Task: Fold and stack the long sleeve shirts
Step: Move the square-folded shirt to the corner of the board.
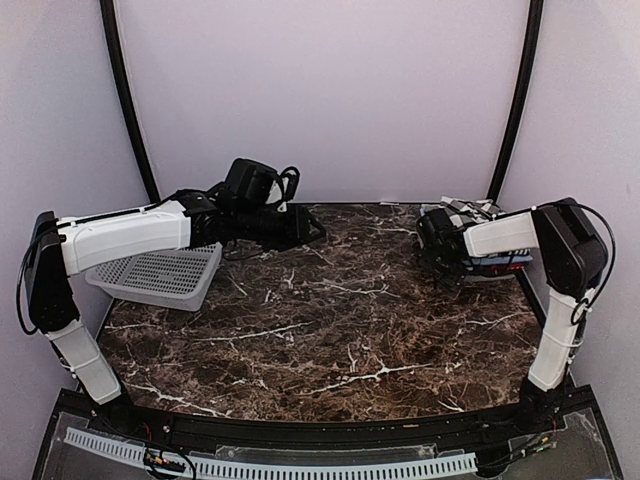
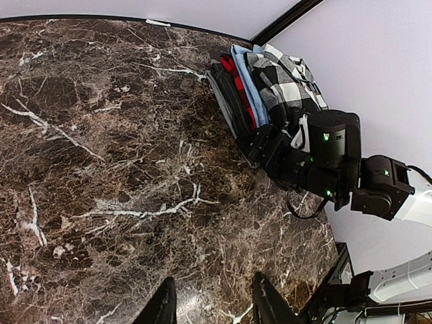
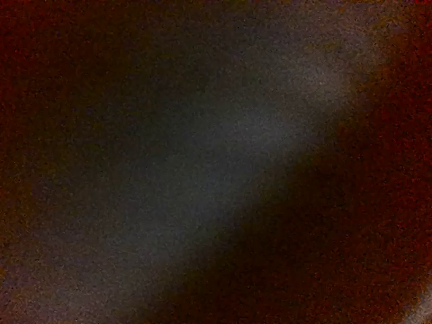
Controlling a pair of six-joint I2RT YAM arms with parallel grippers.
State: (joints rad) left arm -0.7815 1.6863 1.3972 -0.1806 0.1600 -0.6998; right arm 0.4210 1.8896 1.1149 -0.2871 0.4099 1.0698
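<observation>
The long sleeve shirts lie folded in one stack at the table's back right corner. The black-and-white check shirt [image 2: 283, 81] is on top, the light blue one [image 2: 251, 91] and the red one [image 2: 236, 79] lie under it, and a grey garment is lowest, under a dark one. The stack's check top [image 1: 470, 208] also shows in the top view. My right gripper [image 1: 432, 245] presses against the stack's near side [image 2: 270, 150]; its wrist view is only dark blurred cloth, so its jaws are hidden. My left gripper [image 2: 214, 289] is open and empty above bare marble midway across the table.
A grey perforated plastic basket [image 1: 160, 275] sits at the table's left edge under my left arm. The marble tabletop [image 1: 330, 330] spreads between the arms. Black frame poles stand at the back corners [image 1: 515, 100].
</observation>
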